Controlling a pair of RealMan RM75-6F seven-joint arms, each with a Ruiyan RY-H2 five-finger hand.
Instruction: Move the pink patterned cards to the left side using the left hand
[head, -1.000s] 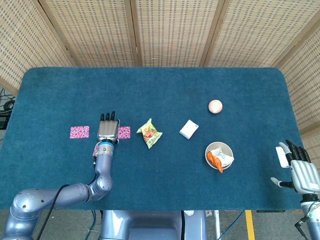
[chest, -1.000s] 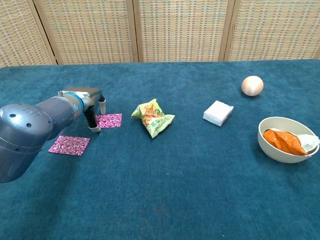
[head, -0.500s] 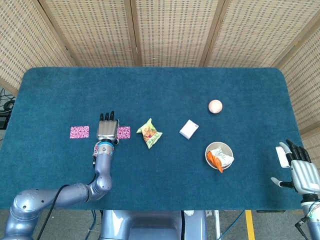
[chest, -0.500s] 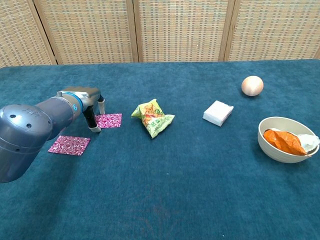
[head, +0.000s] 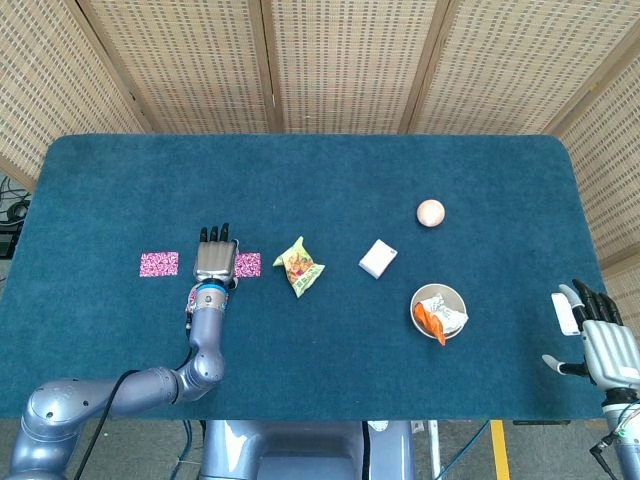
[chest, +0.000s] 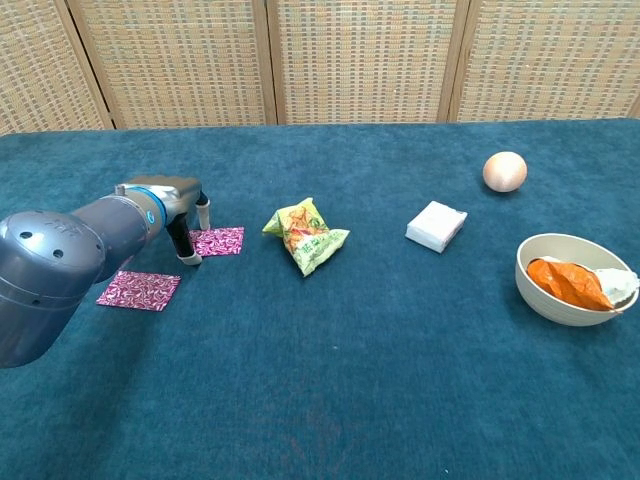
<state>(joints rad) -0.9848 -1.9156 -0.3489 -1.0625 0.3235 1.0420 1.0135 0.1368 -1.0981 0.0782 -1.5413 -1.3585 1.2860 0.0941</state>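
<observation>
Left hand (head: 215, 259) palm-down beside pink card (head: 248, 265)

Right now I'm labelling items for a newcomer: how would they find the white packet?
Start at the pale bowl near the blue table's right side, then look just up and left. The white packet lies flat there, alone. It is plain white and squarish, unlike the round peach ball or the printed snack bag.

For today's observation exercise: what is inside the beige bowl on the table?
The bowl holds an orange packet and something white beside it. Whatever lies beneath them is covered, and the white item is too small to identify.
</observation>
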